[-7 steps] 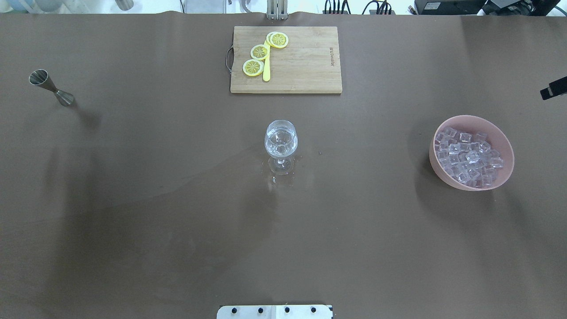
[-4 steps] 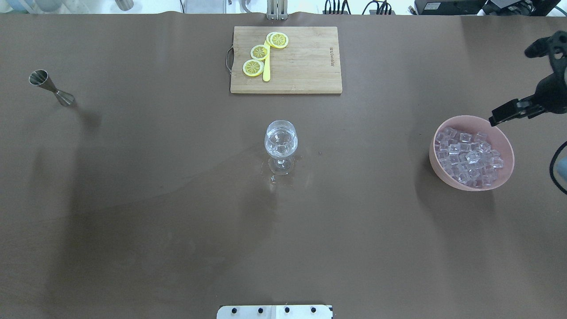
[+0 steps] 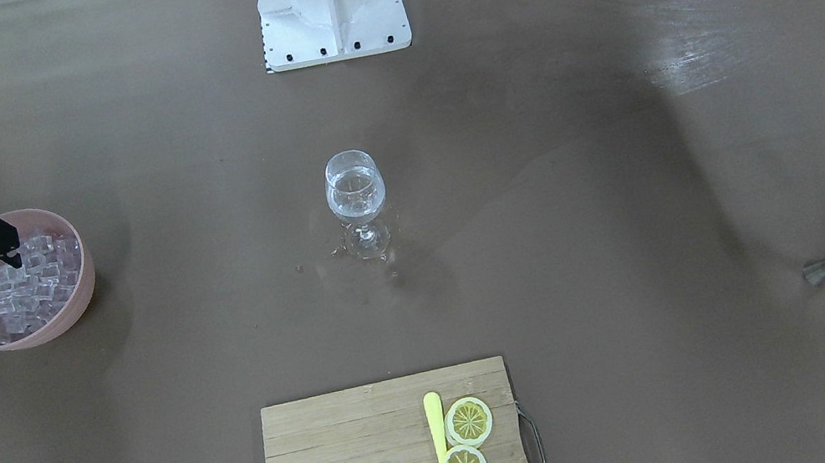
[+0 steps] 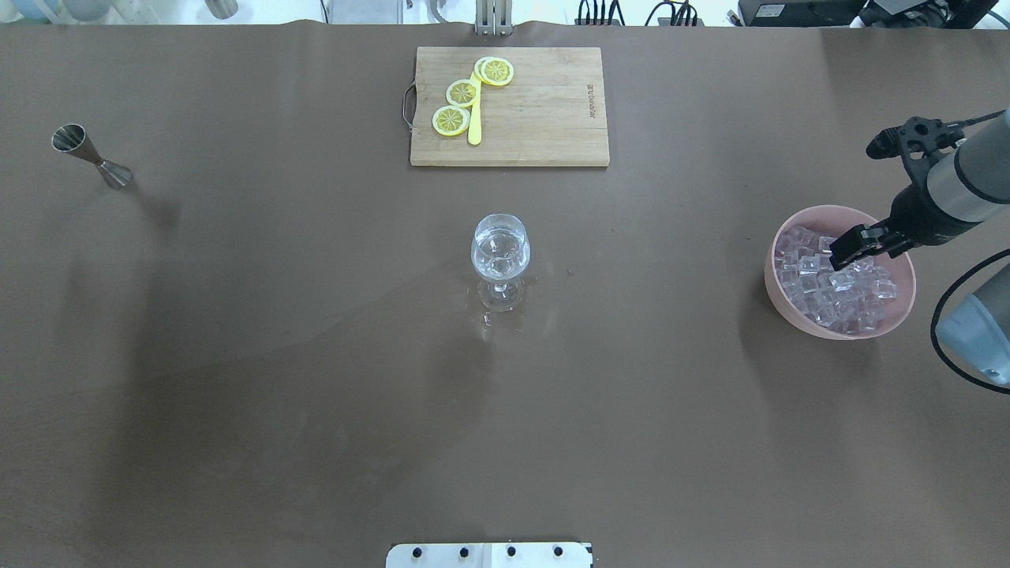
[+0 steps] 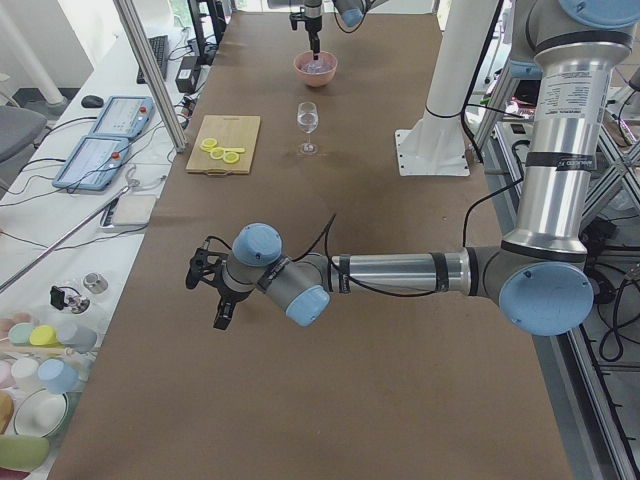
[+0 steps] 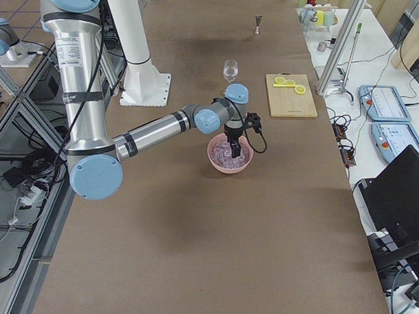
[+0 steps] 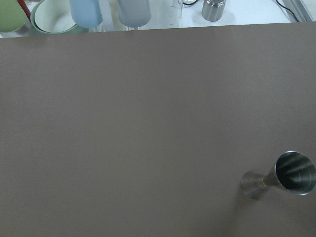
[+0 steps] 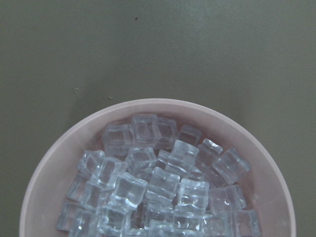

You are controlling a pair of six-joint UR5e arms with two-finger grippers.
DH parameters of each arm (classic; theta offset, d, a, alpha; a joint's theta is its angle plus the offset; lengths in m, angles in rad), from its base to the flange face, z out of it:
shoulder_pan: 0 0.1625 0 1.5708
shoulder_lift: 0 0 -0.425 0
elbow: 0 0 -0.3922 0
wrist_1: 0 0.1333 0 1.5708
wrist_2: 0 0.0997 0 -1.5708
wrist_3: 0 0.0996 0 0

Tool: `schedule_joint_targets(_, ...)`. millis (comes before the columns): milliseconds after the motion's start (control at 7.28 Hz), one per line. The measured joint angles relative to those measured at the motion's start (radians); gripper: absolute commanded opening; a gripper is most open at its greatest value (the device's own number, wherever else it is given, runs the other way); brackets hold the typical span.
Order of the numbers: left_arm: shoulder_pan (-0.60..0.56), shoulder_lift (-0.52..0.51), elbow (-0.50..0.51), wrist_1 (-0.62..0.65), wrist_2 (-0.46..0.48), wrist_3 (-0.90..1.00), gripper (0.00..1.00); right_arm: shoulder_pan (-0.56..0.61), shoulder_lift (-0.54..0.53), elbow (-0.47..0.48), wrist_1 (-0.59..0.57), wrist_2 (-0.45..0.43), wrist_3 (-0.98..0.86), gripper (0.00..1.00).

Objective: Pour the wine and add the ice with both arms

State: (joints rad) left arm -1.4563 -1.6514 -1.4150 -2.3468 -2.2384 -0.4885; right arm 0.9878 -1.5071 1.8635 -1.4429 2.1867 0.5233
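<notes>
**Right pincer over the ice bowl, left arm out past the jigger**

A brown mat covers the desk (image 4: 237, 394); it is wet around the glass foot. Beyond the far edge stands a white bench with cups, bowls and tablets.

The right arm (image 6: 153, 131) reaches out low to the desk's right edge. Its pincer (image 4: 849, 248) points down into the pink bowl (image 4: 769, 276), tips just above the ice (image 4: 824, 296), fingers wide apart and holding nothing. The left arm (image 5: 400, 272) stretches along the desk's left end. Its pincer (image 5: 208, 290) points down, clear of the mat; whether it is wide or narrow I cannot tell.

The glass (image 4: 500, 256) stands upright at the desk's middle, with the wine (image 4: 500, 251) in its bowl. A jigger (image 4: 91, 155) stands near the left edge. A board (image 4: 544, 118) at the far edge carries lemon slices (image 4: 462, 93).
</notes>
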Motion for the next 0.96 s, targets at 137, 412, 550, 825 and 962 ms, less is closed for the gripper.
schedule_joint_targets(137,0.000,-0.002,-0.001,-0.001,0.001,-0.011,0.99,-0.011,0.002,-0.004,0.000,0.001,0.005,0.85)
schedule_joint_targets(412,-0.001,-0.003,-0.003,-0.004,0.002,-0.019,0.99,-0.030,0.004,-0.015,-0.001,0.001,0.009,0.83)
schedule_joint_targets(550,-0.002,-0.003,-0.003,-0.005,0.002,-0.020,0.99,-0.036,0.004,-0.021,-0.001,0.001,0.010,0.79)
schedule_joint_targets(825,-0.006,-0.003,-0.008,-0.007,0.002,-0.028,0.99,-0.048,0.004,-0.029,-0.001,0.001,0.009,0.52)
schedule_joint_targets(962,-0.007,-0.004,-0.011,-0.007,0.003,-0.035,0.99,-0.052,0.004,-0.038,-0.001,0.001,0.009,0.01)
